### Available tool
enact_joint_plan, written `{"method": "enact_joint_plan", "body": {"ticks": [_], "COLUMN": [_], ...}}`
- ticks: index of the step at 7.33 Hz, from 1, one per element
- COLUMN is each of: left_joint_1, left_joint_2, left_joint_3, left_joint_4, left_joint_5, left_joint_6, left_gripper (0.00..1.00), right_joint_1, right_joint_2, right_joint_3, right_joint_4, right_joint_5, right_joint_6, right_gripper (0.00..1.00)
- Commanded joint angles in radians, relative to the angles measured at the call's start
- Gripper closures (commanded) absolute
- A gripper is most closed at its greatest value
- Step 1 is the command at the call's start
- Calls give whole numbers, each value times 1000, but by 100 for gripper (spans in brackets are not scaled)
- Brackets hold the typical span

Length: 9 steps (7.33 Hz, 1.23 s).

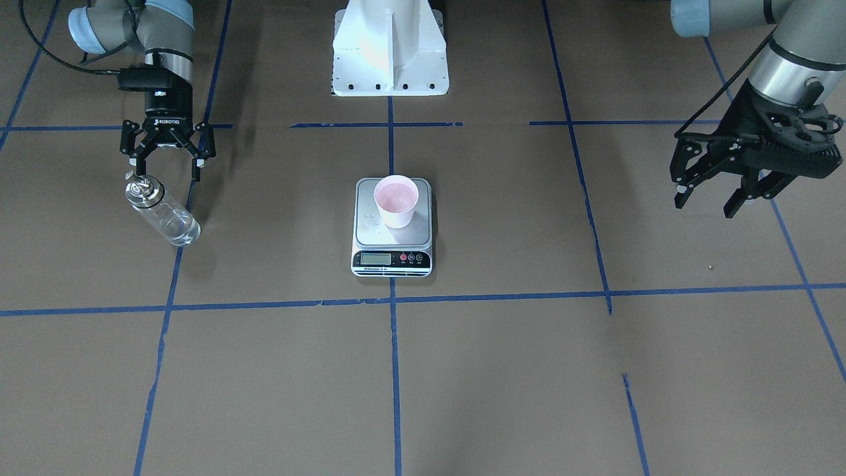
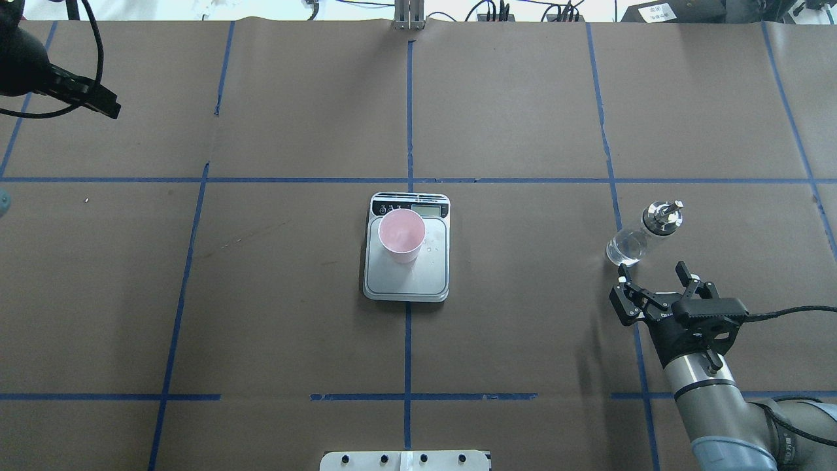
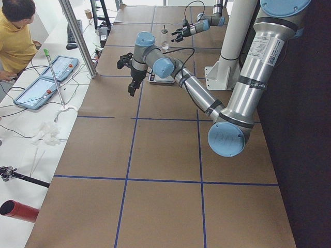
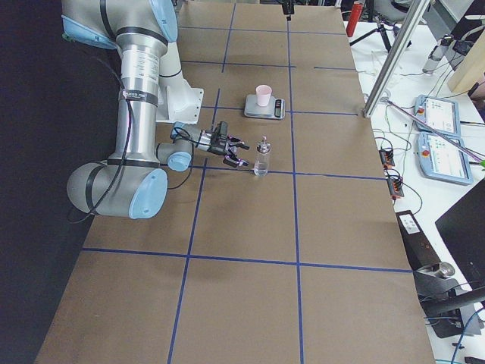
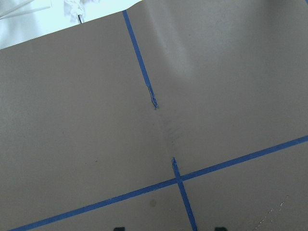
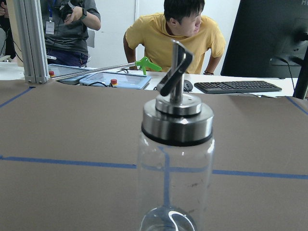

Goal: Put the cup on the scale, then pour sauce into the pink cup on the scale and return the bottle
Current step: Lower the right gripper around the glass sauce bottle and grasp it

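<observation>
Bottle (image 2: 644, 232) stands upright on the tabletop just beyond the right gripper (image 2: 652, 268), whose jaws are spread and empty. The left gripper (image 1: 704, 206), also open, hangs far off. A misaligned finger could topple the glass. The cup (image 2: 401, 234) sits on the scale (image 2: 407, 278).

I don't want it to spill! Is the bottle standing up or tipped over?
Standing up. The bottle sits on its base, silver cap on top; the open right gripper isn't holding it.

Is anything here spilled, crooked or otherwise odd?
No spill shows on the scale plate beside the pink cup. The bottle stands upright; nothing looks off.
</observation>
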Motion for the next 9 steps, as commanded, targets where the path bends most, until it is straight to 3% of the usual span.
{"method": "enact_joint_plan", "body": {"ticks": [1, 7, 9], "left_joint_1": [0, 0, -2], "left_joint_2": [1, 1, 1], "left_joint_3": [0, -6, -8], "left_joint_4": [0, 0, 0], "left_joint_5": [0, 0, 0], "left_joint_6": [0, -2, -2], "left_gripper": [29, 27, 27], "right_joint_1": [-1, 69, 117], "right_joint_2": [6, 12, 156], "right_joint_3": [-37, -54, -167], "right_joint_4": [66, 72, 121], "right_joint_5": [-3, 17, 61], "right_joint_6": [-19, -50, -100], "right_gripper": [3, 2, 2]}}
